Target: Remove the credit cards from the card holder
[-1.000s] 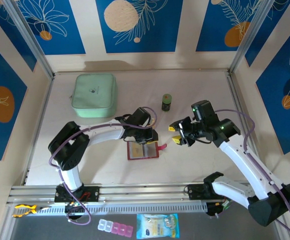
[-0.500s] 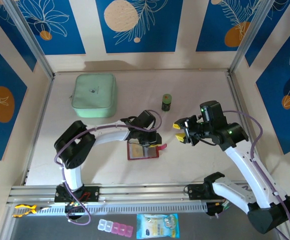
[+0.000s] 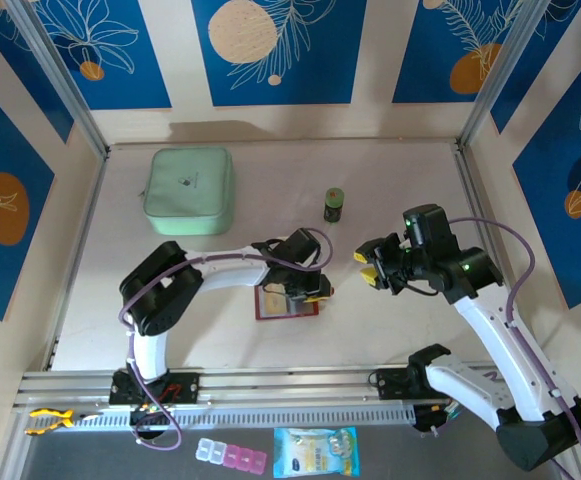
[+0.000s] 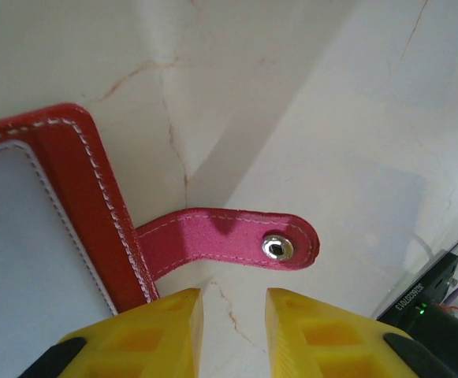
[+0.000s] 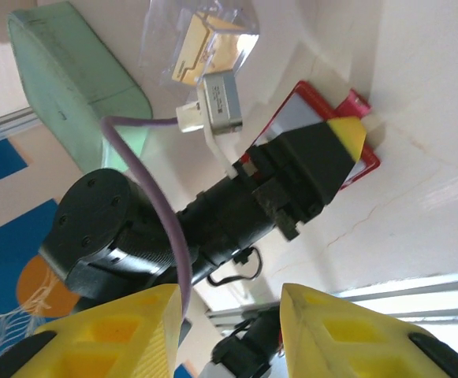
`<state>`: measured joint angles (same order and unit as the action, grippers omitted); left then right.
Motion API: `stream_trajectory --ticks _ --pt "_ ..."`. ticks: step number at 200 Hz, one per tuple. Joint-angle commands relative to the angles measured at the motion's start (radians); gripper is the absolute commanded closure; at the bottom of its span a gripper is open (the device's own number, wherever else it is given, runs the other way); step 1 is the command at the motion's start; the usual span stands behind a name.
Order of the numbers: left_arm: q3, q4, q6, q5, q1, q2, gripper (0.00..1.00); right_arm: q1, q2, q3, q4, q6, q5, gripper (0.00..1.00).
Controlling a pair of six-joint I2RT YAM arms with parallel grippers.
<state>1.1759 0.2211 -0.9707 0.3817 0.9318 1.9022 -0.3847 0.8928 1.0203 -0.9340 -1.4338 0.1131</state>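
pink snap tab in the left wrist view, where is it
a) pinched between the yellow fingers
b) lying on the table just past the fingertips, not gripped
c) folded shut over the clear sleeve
b: the pink snap tab sticks out from the edge of the card holder and lies flat on the table, just beyond the left gripper, whose jaws stand slightly apart with nothing between them.
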Motion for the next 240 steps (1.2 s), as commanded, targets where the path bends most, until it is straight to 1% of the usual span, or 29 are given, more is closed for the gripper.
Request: stream_trajectory --ticks 1,32,60,93,113,131,170,194,226,240 --pt "0.027 -0.003 0.01 -0.002 0.005 -0.018 0.73 0.011 -0.004 -0.066 -0.051 0.106 -0.059 0.61" --pt "0.027 0.024 0.04 -0.031 0.001 -0.084 0.73 0.017 -0.015 -0.16 -0.011 0.215 -0.089 0.61" --pt "0.001 0.049 0.062 -0.052 -0.015 -0.154 0.7 0.029 -0.029 -0.207 0.023 0.299 -0.086 0.61" --pt "-0.069 0.053 0.07 -0.081 -0.042 -0.261 0.69 0.027 -0.049 -0.25 0.137 0.368 -0.009 0.61" --pt "-0.13 0.057 0.076 -0.088 -0.078 -0.333 0.7 0.027 -0.03 -0.259 0.207 0.408 0.043 0.61" --pt "-0.183 0.057 0.086 -0.086 -0.115 -0.391 0.7 0.026 0.004 -0.245 0.228 0.459 0.078 0.61" --pt "-0.295 0.049 0.104 -0.055 -0.193 -0.481 0.75 0.009 0.081 -0.256 0.351 0.506 0.222 0.61" --pt "-0.349 0.042 0.114 -0.037 -0.244 -0.515 0.79 -0.021 0.137 -0.249 0.403 0.519 0.273 0.61" --pt "-0.375 0.04 0.135 -0.02 -0.252 -0.506 0.89 -0.071 0.217 -0.243 0.484 0.563 0.324 0.61" --pt "-0.385 0.05 0.148 -0.028 -0.253 -0.497 0.91 -0.098 0.256 -0.23 0.516 0.584 0.343 0.61"
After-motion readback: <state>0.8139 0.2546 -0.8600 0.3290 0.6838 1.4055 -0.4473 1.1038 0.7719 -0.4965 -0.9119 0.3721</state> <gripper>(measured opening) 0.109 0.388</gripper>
